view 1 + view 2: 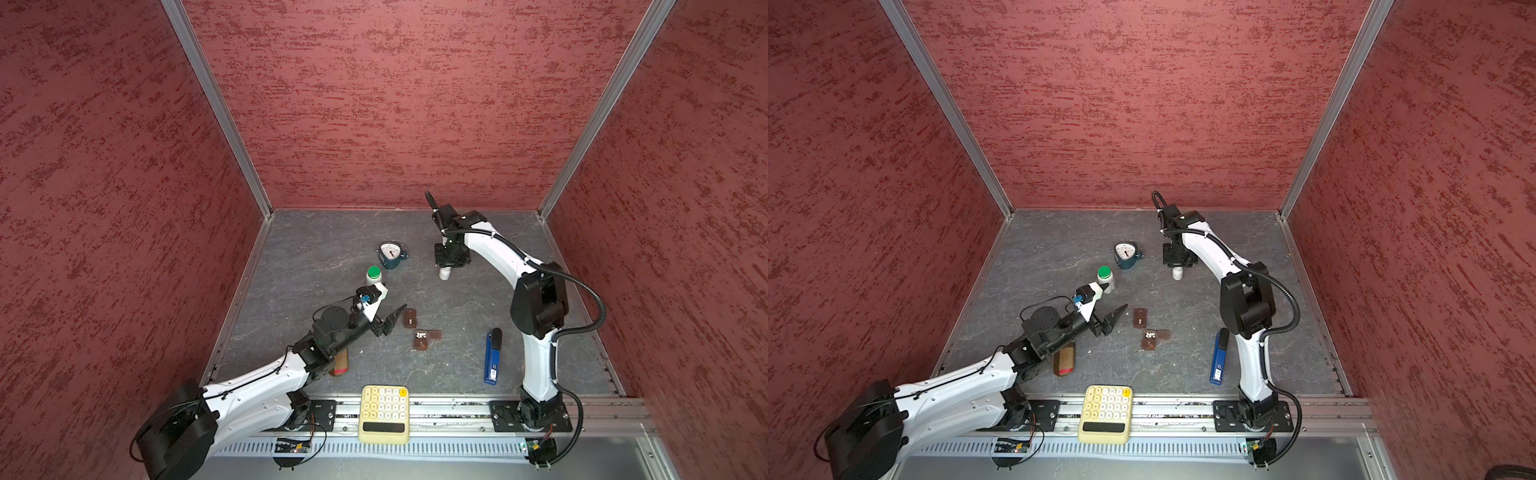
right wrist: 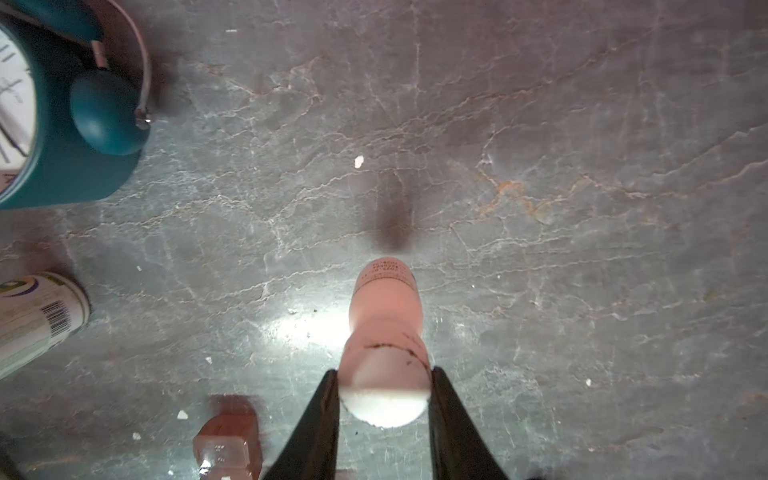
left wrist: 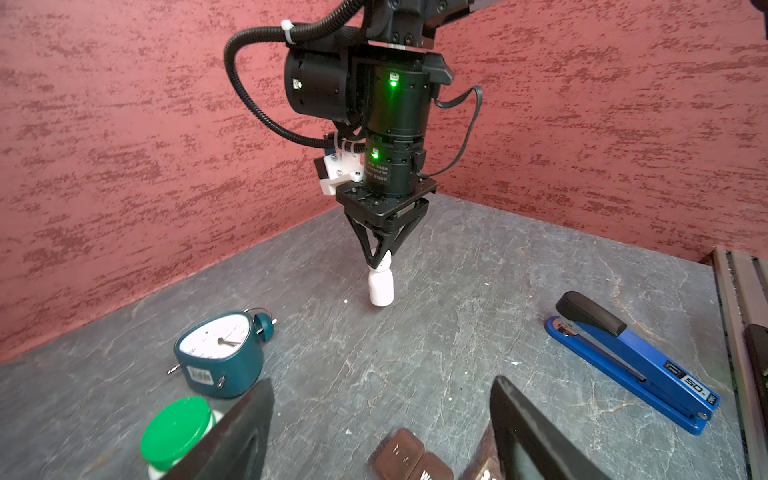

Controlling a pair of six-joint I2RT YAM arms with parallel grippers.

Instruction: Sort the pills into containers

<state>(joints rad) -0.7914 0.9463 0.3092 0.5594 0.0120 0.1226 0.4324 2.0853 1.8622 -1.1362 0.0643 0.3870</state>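
Now the right claw (image 2: 384, 372) pinches the small white bottle (image 2: 384, 299) by its cap, print unreadable; the left claw (image 3: 381, 386) gapes empty. Just ahead of it lie the containers (image 1: 410, 318), one cell open and apparently holding pills (image 1: 421, 333), with white specks (image 2: 358, 161) loose on the tabletop (image 2: 540, 124): sorting seems partly done. Farther off, the stapler (image 3: 631, 361) reads "50".

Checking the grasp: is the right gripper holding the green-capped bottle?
No, the right gripper grips the small white bottle; the green-capped bottle stands apart.
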